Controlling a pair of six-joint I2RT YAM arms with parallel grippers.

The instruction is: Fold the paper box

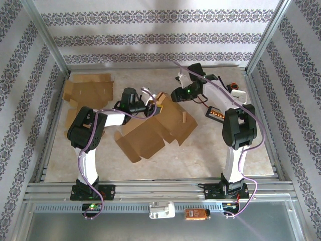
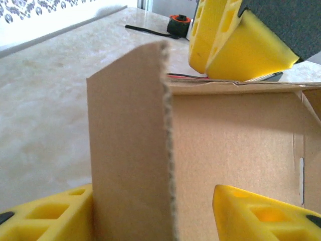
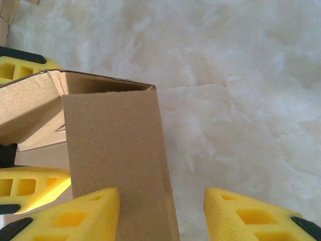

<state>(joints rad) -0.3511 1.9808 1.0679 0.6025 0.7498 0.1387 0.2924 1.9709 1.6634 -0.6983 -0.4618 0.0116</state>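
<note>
Pale stone-look table [image 1: 210, 155], paper box [image 1: 150, 135] mostly flat mid-table w/ one corner raised btwn the two arms, spare cardboard sheet [image 1: 88, 90] far left, left gripper [image 2: 153, 193] wide, upright flap btwn its fingers, right gripper [image 3: 161, 196] half open, straddling another flap.

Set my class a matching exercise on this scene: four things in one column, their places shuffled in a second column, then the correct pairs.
Things
1. flat cardboard sheet
2. part-folded box
3. orange container
4. left tool

Places
A. on the near rail
B. astride an upright flap
C. far left corner of the table
D. middle of the table

Pairs: 1-C, 2-D, 3-A, 4-B
</note>
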